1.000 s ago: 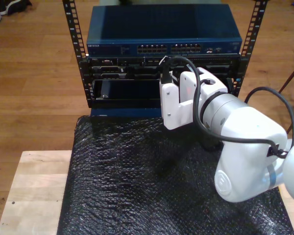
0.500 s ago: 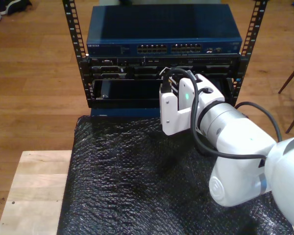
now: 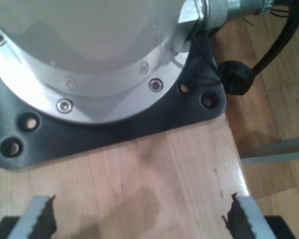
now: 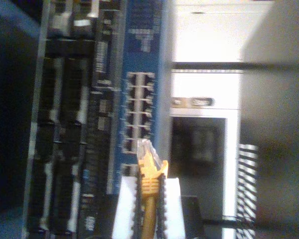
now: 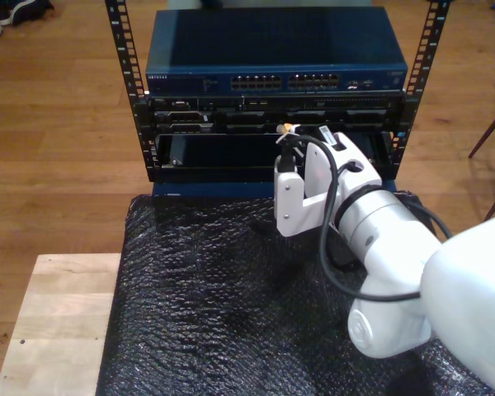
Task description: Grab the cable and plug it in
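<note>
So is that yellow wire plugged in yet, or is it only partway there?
Partway. The grab looks done: my second gripper is shut on the cable, its clear plug sticking out ahead. The plug is aimed at the blue switch but is not yet in a port. Plugging in remains.

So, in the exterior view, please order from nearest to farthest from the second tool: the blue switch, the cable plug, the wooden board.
1. cable plug, held at my second tool
2. blue switch, behind it atop the rack
3. wooden board, near the exterior view's lower left corner

Glossy wooden tabletop (image 3: 154, 174), crinkled black plastic sheet (image 5: 231, 313), matt metal rack (image 5: 128, 74).
</note>
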You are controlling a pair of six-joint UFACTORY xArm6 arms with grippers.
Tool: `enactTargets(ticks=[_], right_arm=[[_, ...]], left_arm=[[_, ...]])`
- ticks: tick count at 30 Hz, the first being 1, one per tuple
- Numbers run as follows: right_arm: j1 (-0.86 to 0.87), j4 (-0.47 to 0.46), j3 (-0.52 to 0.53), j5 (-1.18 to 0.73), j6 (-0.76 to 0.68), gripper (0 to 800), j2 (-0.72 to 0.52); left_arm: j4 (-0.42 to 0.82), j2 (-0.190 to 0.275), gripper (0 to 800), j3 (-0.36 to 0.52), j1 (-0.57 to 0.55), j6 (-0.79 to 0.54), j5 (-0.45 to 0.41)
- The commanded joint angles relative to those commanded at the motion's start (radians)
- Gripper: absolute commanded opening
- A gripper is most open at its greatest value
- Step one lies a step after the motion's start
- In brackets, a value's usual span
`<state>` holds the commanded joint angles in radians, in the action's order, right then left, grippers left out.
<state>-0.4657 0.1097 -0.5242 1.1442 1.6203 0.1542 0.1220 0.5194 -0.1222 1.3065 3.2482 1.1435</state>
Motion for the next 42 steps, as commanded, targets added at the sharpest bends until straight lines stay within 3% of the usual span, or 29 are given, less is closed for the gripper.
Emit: enactTargets(ticks=[14,42], right_arm=[[-0.003,0.193,-0.049,0.052,0.051,0,0.055],[0.032,0.311,-0.221,0.236,0.074,0,0.279]], left_arm=[[0.000,0.000,800,0.000,0.000,0.000,0.000],[0.000,0.000,800,0.000,0.000,0.000,0.000]])
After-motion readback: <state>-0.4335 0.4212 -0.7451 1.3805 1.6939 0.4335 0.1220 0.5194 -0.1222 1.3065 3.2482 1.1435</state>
